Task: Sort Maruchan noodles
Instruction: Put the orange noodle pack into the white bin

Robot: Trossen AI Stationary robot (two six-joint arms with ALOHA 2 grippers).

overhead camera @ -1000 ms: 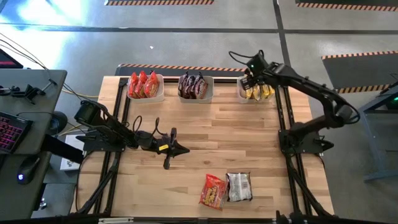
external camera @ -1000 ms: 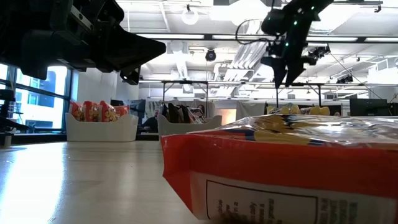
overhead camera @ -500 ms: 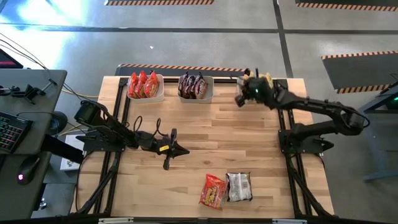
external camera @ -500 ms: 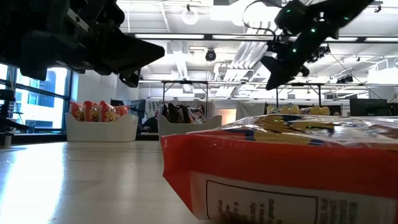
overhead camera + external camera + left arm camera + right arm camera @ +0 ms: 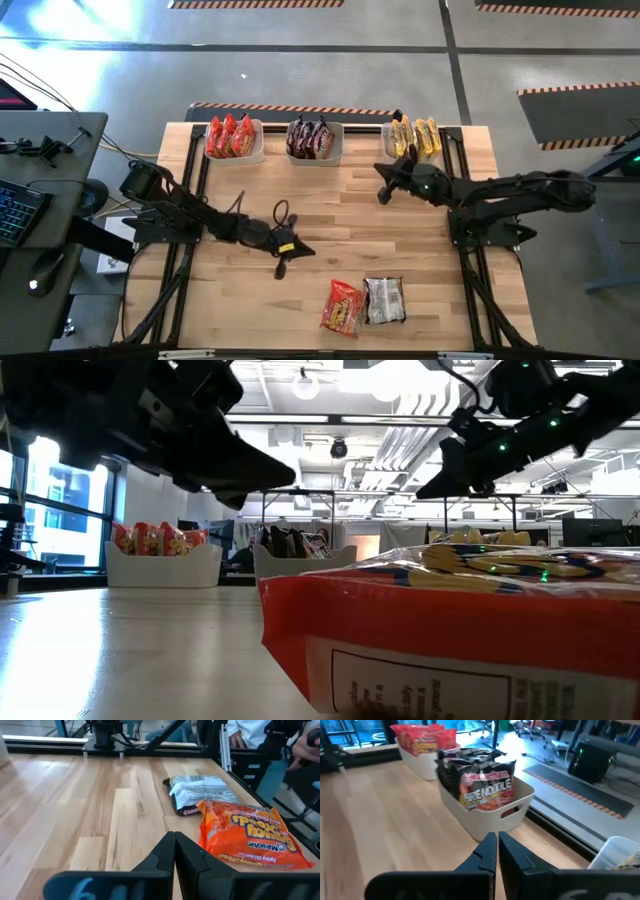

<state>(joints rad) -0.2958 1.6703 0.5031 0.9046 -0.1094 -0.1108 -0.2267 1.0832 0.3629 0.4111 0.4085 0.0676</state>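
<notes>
Two Maruchan noodles packets lie flat on the table near its front edge: a red-orange one [image 5: 343, 305] [image 5: 250, 835] and a silver-and-dark one [image 5: 384, 300] [image 5: 202, 792]. More packets stand in three pale bins along the far edge: red ones [image 5: 233, 136], dark ones [image 5: 312, 138] [image 5: 485, 790] and yellow ones [image 5: 415, 137]. My left gripper [image 5: 306, 251] [image 5: 175, 840] hangs shut above the table's middle, left of and short of the two loose packets. My right gripper [image 5: 381, 180] [image 5: 497, 842] is shut and empty. It hangs in front of the gap between the dark and yellow bins, pointing toward the dark bin.
In the low view the red-orange packet [image 5: 450, 630] fills the foreground, and both arms hang above the table. Bare wood lies between the bins and the loose packets. The arm frames run along both table sides. A desk with a keyboard [image 5: 20, 210] stands to the left. A person shows beyond the table [image 5: 260, 732].
My right gripper has left the yellow bin. It has swung toward the table's middle and near side, sunk, and tipped from pointing down to nearly level. My left gripper has gone a little toward the two loose packets. The packets have stayed where they were.
</notes>
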